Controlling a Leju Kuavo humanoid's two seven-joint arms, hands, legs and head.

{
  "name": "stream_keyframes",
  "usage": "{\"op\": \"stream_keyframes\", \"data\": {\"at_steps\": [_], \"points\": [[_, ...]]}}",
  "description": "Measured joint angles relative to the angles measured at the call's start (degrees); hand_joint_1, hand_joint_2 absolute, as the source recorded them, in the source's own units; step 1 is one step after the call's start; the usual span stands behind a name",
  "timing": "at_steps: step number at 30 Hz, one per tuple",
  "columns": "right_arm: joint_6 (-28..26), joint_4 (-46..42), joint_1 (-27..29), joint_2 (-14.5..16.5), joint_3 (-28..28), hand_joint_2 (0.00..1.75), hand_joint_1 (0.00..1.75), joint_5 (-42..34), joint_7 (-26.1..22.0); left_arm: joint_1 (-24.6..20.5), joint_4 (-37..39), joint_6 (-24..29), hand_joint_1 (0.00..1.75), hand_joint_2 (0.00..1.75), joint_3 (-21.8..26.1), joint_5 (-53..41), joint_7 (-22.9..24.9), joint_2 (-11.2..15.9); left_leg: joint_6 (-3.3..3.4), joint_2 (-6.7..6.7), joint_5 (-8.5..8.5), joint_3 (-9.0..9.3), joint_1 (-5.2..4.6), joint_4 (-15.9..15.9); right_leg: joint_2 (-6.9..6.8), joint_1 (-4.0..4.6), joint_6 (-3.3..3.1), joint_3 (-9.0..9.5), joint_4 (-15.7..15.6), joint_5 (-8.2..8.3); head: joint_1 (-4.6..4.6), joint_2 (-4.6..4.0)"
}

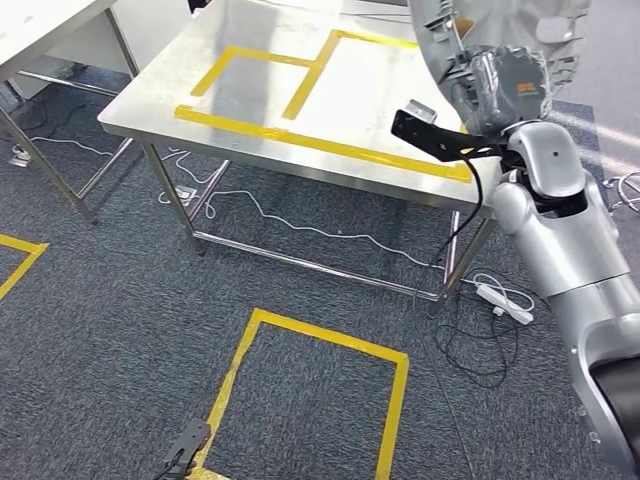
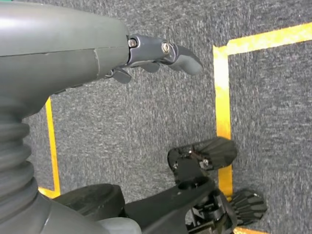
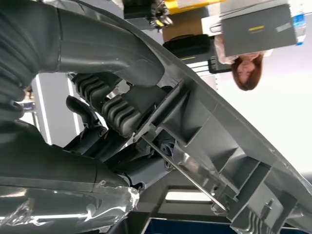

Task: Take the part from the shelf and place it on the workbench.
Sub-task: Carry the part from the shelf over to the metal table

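Note:
The part (image 1: 450, 32) is a large grey moulded plastic panel, held up at the top right above the workbench's right end. My right hand (image 1: 507, 86) grips it. In the right wrist view the dark fingers (image 3: 110, 109) curl over the part's ribbed inner side (image 3: 221, 131), with a thin metal rod running across it. The workbench (image 1: 249, 135) is a steel table marked with yellow tape outlines and stands ahead of me. My left hand (image 2: 158, 52) hangs over the grey carpet, fingers stretched out and holding nothing.
A yellow taped square (image 1: 317, 340) marks the carpet in front of the bench. A white power strip (image 1: 507, 301) and loose cables lie by the bench's right leg. A second table (image 1: 45, 35) stands at the far left. A person (image 3: 250, 70) sits beyond the part.

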Motion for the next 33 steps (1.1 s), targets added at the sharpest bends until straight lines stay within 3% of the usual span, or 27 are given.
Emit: {"op": "stream_keyframes", "data": {"at_steps": [8,17,23,26,28,31,32,33], "points": [[-0.3,0.0,2.6,2.9,3.1,1.75,1.75,1.1,-0.1,-0.1,0.0,-0.5,0.0,1.75,0.0,0.0,0.0,0.0,0.43,-0.42,0.23,-0.21,-0.01,0.0,-0.5,0.0,0.35,0.06,-0.3,0.23,-0.04,0.0],[-0.5,0.6,3.4,4.8,4.5,1.75,1.75,1.6,-0.7,-0.1,0.0,-0.7,0.0,1.75,0.0,-0.1,0.2,0.1,0.38,-0.45,0.31,-0.24,0.01,0.0,-0.46,0.01,0.4,-0.04,-0.2,0.33,-0.04,0.0],[-0.5,1.0,4.4,6.4,5.9,1.75,1.75,1.7,-1.0,-0.1,0.0,-0.7,0.0,1.75,0.0,-0.5,0.6,0.2,0.97,-0.47,0.13,-0.35,-0.31,0.2,-0.44,-0.33,0.86,0.01,-0.4,0.35,-0.07,0.0],[-0.5,1.0,4.6,6.7,6.2,1.75,1.75,1.7,-1.0,-0.2,0.0,-0.6,0.0,1.75,0.0,-0.6,0.7,0.2,1.69,-0.32,0.21,-0.06,-0.35,-0.4,-0.61,-0.34,1.46,0.02,-0.2,0.73,-0.07,0.0],[-0.5,1.0,4.5,6.7,6.2,1.75,1.75,1.7,-1.0,-0.2,0.0,-0.6,0.0,1.75,0.0,-0.6,0.7,0.2,2.09,-0.04,0.27,0.43,-0.12,-0.8,-2.08,-0.09,1.61,-0.76,1.7,-0.68,0.17,0.0],[-0.4,1.0,4.4,6.8,6.4,1.75,1.75,1.7,-1.0,-0.2,0.0,-0.6,0.0,1.75,0.0,-0.6,0.7,0.2,2.16,0.55,0.14,0.81,0.02,-0.8,-4.02,-0.01,1.87,-5.33,11.5,-5.63,0.4,0.0],[-0.4,1.1,4.5,6.8,6.4,1.75,1.75,1.7,-1.0,-0.1,0.0,-0.6,0.0,1.75,0.0,-0.7,0.7,0.2,2.05,0.72,0.01,0.93,0.1,-0.8,-4.22,-0.09,2.04,-6.81,14.5,-6.68,0.4,0.0],[-0.4,1.2,4.5,6.8,6.5,1.75,1.75,1.7,-1.1,-0.1,0.0,-0.6,0.0,1.75,0.0,-0.7,0.7,0.2,1.84,0.85,-0.17,1.11,0.25,-0.7,-4.36,-0.2,2.25,-7.42,15.6,-6.73,0.41,0.0]]}}
